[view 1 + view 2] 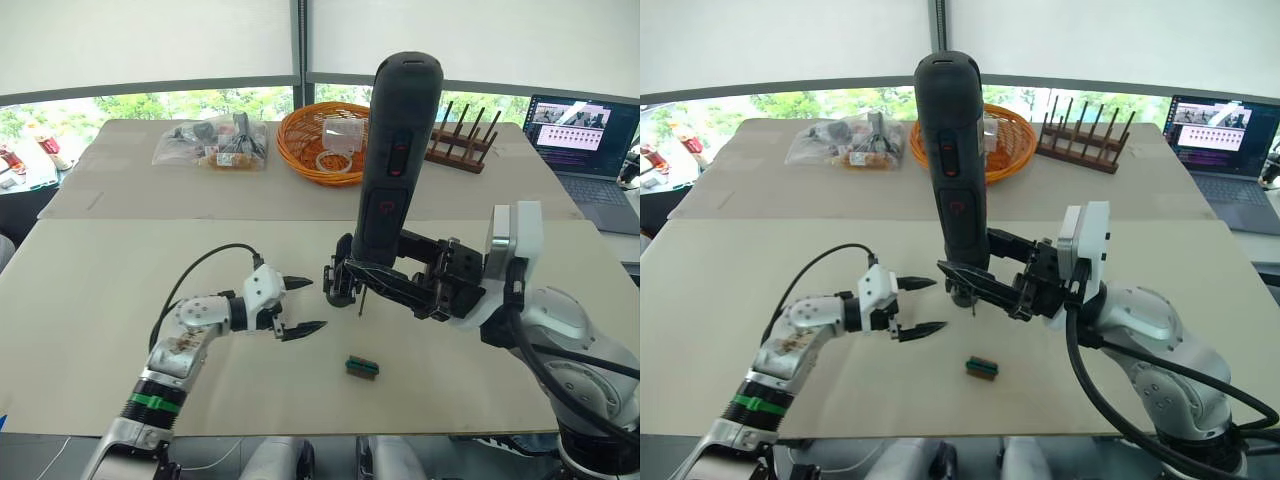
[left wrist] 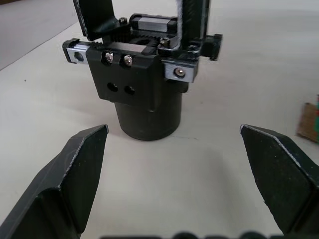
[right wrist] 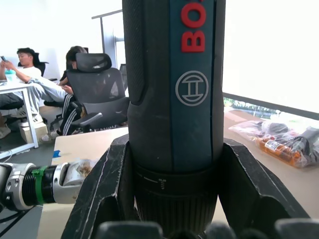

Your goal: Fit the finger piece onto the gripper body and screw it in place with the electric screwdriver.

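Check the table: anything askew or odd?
Nothing stands out. The right gripper holds the electric screwdriver upright over the gripper body, which stands upright on the table. The left gripper is open beside it.

We see a beige table (image 1: 120,330) carrying the gripper body (image 2: 144,99) near its middle, and a small green-brown block (image 1: 362,367) at five o'clock from it. On the far table (image 1: 150,190), at twelve, rest a plastic bag of parts (image 1: 212,142), an orange basket (image 1: 322,140), a wooden rack (image 1: 468,140) and a laptop (image 1: 585,140).
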Robot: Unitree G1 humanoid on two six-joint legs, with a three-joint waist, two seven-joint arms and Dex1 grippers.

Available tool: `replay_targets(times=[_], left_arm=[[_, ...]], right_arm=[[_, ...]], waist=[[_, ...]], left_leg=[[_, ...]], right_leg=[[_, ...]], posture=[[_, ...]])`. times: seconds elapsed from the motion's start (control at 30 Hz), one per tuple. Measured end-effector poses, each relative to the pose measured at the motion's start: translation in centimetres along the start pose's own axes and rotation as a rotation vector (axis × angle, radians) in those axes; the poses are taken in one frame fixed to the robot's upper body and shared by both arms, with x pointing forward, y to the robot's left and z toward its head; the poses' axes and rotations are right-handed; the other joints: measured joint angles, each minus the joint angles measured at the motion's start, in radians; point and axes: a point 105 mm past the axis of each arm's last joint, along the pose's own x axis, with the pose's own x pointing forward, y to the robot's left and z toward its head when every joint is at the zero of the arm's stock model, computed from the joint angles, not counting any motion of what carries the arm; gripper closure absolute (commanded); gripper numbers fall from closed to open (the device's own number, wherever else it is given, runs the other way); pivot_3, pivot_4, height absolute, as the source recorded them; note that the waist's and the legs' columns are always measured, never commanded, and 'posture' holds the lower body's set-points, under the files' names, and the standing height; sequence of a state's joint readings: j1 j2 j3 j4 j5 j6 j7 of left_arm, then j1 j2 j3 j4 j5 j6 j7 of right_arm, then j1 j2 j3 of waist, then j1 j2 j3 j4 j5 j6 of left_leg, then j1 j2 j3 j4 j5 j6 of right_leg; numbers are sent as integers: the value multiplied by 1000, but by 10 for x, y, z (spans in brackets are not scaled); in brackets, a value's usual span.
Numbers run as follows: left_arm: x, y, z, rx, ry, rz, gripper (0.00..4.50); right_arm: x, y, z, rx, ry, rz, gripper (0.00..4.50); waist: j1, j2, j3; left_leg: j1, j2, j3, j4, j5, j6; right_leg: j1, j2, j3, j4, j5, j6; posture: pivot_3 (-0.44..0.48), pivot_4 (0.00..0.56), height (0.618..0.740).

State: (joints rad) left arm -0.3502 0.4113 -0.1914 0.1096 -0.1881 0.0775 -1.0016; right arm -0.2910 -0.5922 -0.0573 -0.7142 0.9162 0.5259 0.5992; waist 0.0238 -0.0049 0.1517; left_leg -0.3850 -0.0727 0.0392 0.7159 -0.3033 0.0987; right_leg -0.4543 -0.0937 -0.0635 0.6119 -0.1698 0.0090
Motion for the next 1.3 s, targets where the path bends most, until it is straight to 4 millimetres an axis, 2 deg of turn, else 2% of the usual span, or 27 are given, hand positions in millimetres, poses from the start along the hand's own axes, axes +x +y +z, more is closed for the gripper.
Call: replay_targets(times=[0.2,0.3,0.4,0.5,0.7,0.87,1.0,1.07,1.1,1.13,1.17,1.3], left_arm=[[29,8,3,13,-29,58,0],[35,9,1,5,-35,78,0],[41,5,-3,1,-29,70,804],[41,6,-4,18,-31,43,2210],[40,7,-1,94,-30,-160,2208],[49,-1,3,171,-31,-346,2208],[56,1,5,210,-13,-409,2208],[58,4,6,211,-2,-412,1186],[57,5,5,205,1,-409,965],[55,6,4,192,7,-402,385],[53,7,2,174,12,-392,12],[35,5,-7,102,-13,-312,0]], right_arm=[[-1,-4,-4,-7,24,-3,2592],[-2,-5,-5,-11,32,-3,2591],[-3,-8,-7,-14,41,-15,2591],[-3,-8,-8,-17,45,-15,2591],[-6,-4,-6,22,59,34,2592],[-9,1,-2,57,68,87,2591],[-9,2,-3,58,90,98,2591],[-9,1,-3,57,91,98,2592],[-9,1,-3,57,91,98,2591],[-9,1,-3,57,91,97,2592],[-9,1,-3,59,91,97,2592],[-6,4,1,92,75,113,2591]], waist=[[2,0,0],[0,0,0],[0,0,0],[0,0,0],[1,-1,0],[2,-1,0],[4,-1,1],[3,-1,1],[3,-1,1],[2,-1,1],[1,-1,1],[-11,-1,1]], left_leg=[[-1,0,0,0,0,0],[-1,0,0,0,0,0],[-1,0,0,0,0,0],[-1,0,0,0,0,0],[-3,0,0,1,0,1],[-4,0,0,4,-1,3],[-6,0,0,7,-3,4],[-6,0,0,7,-3,5],[-6,0,0,8,-3,6],[-7,0,0,8,-3,6],[-7,0,0,8,-3,6],[-6,1,0,7,-4,6]], right_leg=[[0,-2,2,0,0,0],[-1,-3,2,0,0,0],[-1,-3,2,0,0,0],[-1,-4,4,0,0,0],[-2,-4,0,-1,0,0],[-2,-5,-1,-1,0,0],[-2,-6,0,-1,1,1],[-1,-6,1,-1,1,2],[-2,-6,2,-1,1,2],[-2,-6,2,-1,1,2],[-2,-6,2,-1,1,2],[-3,-6,3,-1,1,2]], posture=[[0,150,740],[0,150,740],[0,150,740],[0,150,740],[0,150,740],[0,150,740],[0,150,740],[0,150,740],[0,150,740],[0,150,740],[0,150,740],[0,150,740]])
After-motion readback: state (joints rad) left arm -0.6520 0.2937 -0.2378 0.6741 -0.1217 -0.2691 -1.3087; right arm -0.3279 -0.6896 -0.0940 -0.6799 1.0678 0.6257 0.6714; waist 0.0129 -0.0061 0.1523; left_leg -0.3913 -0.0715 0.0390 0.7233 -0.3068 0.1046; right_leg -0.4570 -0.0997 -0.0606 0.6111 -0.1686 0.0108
